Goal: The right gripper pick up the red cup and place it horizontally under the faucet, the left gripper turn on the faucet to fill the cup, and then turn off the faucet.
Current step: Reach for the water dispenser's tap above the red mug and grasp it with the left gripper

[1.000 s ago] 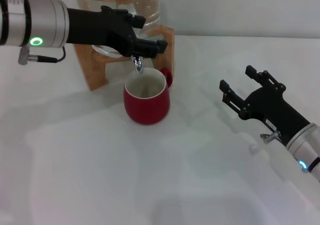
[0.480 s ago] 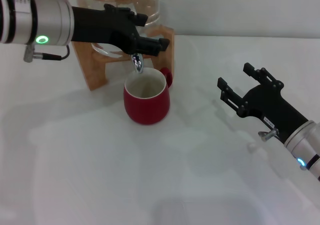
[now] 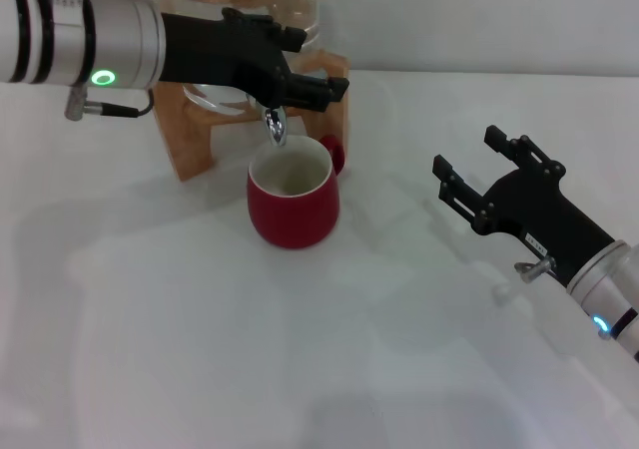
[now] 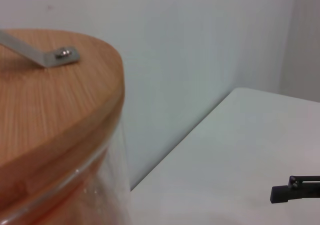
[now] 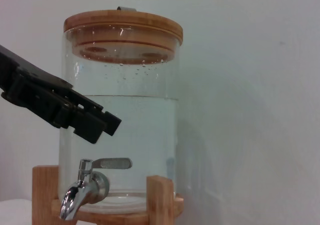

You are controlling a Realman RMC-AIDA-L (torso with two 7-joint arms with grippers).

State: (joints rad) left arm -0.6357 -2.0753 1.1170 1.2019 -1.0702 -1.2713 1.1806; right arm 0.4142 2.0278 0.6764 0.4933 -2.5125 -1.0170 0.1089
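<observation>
The red cup [image 3: 293, 201] stands upright on the table with its handle toward the jar, right under the chrome spout of the faucet [image 3: 275, 127]. No water is visible running. My left gripper [image 3: 313, 66] reaches across the front of the glass jar [image 5: 120, 110], its fingers apart just above the faucet. In the right wrist view the left gripper [image 5: 100, 126] hovers a little above the flat lever [image 5: 112, 162] without touching it. My right gripper [image 3: 472, 166] is open and empty, off to the right of the cup.
The jar sits on a wooden stand [image 3: 190, 140] at the back of the white table [image 3: 300, 349] and has a wooden lid [image 4: 55, 95]. A pale wall rises close behind it.
My left arm has slid to the right along the front of the jar. The right gripper shifted slightly toward the cup a second ago and has held still since. The cup has not moved.
</observation>
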